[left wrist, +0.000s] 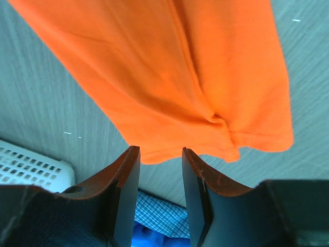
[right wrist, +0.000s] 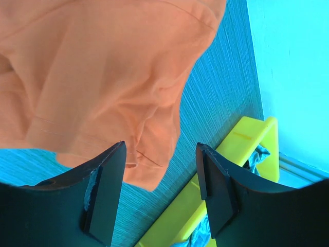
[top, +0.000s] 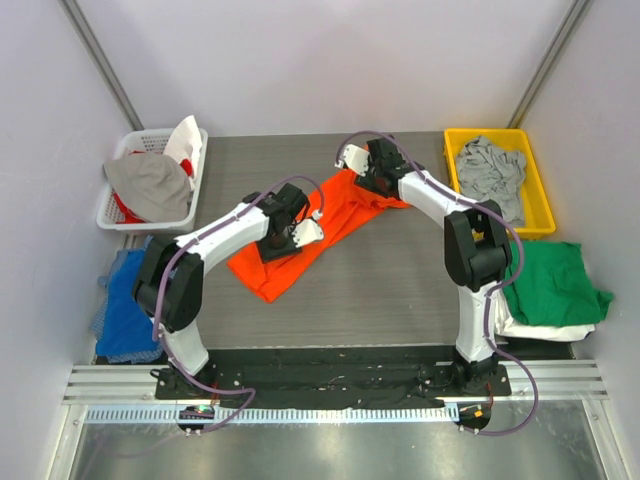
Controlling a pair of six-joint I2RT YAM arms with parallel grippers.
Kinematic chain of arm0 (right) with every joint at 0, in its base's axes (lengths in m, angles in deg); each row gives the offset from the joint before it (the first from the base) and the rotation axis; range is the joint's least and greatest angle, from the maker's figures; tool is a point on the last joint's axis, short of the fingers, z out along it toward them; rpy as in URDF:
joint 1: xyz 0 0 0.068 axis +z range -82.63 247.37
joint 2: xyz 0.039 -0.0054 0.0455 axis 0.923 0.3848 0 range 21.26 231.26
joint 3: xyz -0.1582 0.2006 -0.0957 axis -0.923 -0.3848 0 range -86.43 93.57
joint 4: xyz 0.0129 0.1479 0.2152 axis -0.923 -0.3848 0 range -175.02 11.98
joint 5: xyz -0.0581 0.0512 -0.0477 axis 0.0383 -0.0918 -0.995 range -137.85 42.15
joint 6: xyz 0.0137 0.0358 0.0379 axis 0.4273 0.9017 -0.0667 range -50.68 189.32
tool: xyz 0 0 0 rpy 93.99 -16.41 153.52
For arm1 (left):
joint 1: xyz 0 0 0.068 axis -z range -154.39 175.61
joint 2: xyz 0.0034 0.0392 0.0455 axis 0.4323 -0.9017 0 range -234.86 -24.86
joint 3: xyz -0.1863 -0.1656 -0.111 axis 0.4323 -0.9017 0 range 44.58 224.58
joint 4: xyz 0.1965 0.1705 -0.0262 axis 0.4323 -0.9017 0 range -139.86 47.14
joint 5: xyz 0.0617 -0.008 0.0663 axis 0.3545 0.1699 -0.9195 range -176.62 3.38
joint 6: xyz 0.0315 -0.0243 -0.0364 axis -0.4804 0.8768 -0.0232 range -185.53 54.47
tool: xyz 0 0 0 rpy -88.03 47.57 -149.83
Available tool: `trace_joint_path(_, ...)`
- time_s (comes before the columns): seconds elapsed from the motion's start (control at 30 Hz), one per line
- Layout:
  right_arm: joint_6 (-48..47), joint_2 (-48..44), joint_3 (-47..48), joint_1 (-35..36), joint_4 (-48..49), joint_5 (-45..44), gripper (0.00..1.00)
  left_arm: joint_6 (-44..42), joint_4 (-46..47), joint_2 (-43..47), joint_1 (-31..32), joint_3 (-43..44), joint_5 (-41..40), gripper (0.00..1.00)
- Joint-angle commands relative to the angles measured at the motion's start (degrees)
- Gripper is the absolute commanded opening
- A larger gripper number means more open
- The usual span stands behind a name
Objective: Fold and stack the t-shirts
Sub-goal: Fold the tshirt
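One orange t-shirt (top: 275,270) lies in the middle of the table (top: 400,290), one green t-shirt (top: 545,280) on one white t-shirt (top: 545,332) at right, one yellow bin (top: 450,170) holds one grey t-shirt (top: 490,170), one white basket (top: 145,220) holds grey cloth (top: 150,185), and the left gripper (left wrist: 160,154) and right gripper (right wrist: 159,146) are at the orange one, jaws apart.

- orange t-shirt (top: 340,215): soft matt cloth, creased, with stitched hems
- table (top: 380,290): matt grey with a fine streaky grain
- white basket (left wrist: 25,165): perforated plastic
- yellow bin (top: 485,133): smooth, slightly glossy plastic
- left gripper (left wrist: 160,172): dark, smooth fingers (left wrist: 126,185) with brown scuffed edges
- front sheet (top: 320,450): brushed metal with a dull sheen
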Motion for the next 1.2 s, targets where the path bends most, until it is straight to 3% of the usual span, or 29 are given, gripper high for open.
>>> trace_joint_path(0.0, -0.8, 2.2, 3.4, -0.3, 2.2, -2.4, 0.64, -2.9, 5.1, 0.8, 0.1, -1.1, -2.6, 0.42)
trace_joint_path(0.23, 2.0, 7.3, 6.6, -0.9, 6.6, -0.2, 0.64, -5.3, 12.3, -0.4, -0.4, -2.6, -1.6, 0.42)
trace_joint_path(0.57, 4.8, 13.4, 8.1, -1.1, 10.0, 2.0, 0.64, -8.0, 15.6, -5.0, -0.6, -2.9, 0.6, 0.45)
trace_joint_path(1.17, -3.3, 24.8, 16.0, -4.9, 16.3, 0.5, 0.64, -14.3, 8.5, -12.7, -1.3, -0.1, 4.8, 0.44)
